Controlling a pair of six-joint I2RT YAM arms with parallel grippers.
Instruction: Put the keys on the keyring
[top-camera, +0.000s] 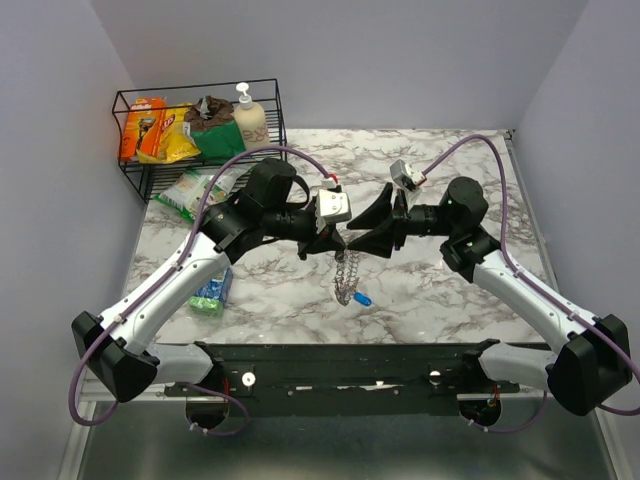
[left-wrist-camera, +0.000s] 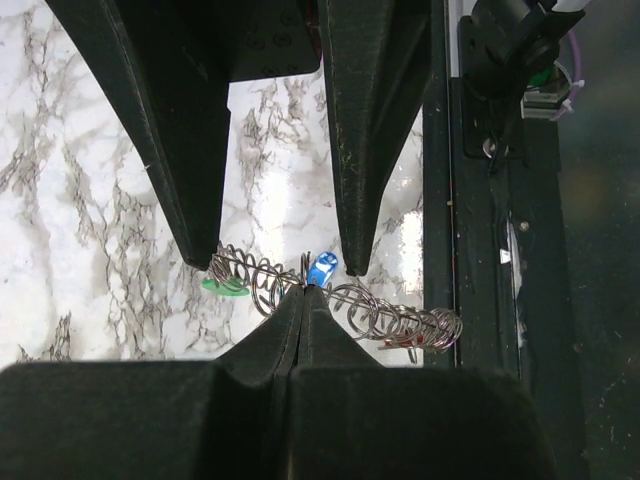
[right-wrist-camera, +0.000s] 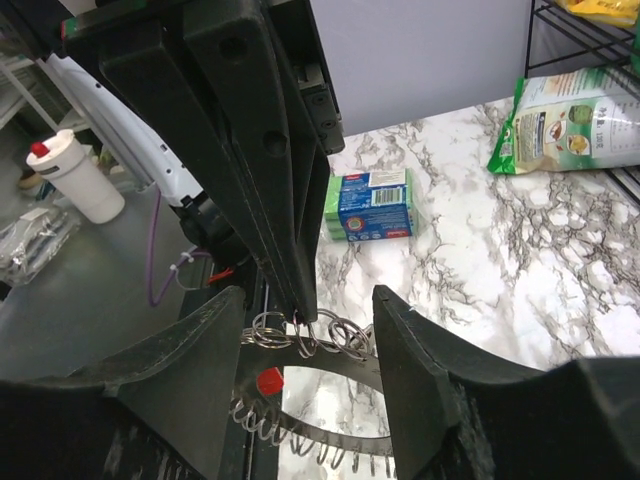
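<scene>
White marble with grey veins covers the table (top-camera: 450, 290), and pale walls close it in. At the far left corner stands a black wire basket (top-camera: 190, 88) holding orange packets (top-camera: 140, 128), a crinkled yellow bag (top-camera: 178, 143), a green and brown packet (top-camera: 212, 125) and a cream pump bottle (top-camera: 248, 118). A glossy green and white bag (top-camera: 190, 190) lies on the marble just beside the basket, and a small blue and green box (right-wrist-camera: 370, 205) rests nearer the left arm.

Above the middle of the table the keyring (left-wrist-camera: 370, 310) hangs in the air, a silvery ring of looped wire like a coiled spring. The left gripper (left-wrist-camera: 303, 295) has its matt black, wedge-shaped jaws pressed together on a stretch of it. The right gripper (right-wrist-camera: 310, 300) meets it head-on with its jaws apart, one on either side of that same stretch; whether they touch the wire I cannot tell.

Three tiny keys are in view: a blue key (left-wrist-camera: 322, 268) on the marble below the keyring, a green key (left-wrist-camera: 225, 286) further along and a red key (right-wrist-camera: 270, 380) on the lower arc.
</scene>
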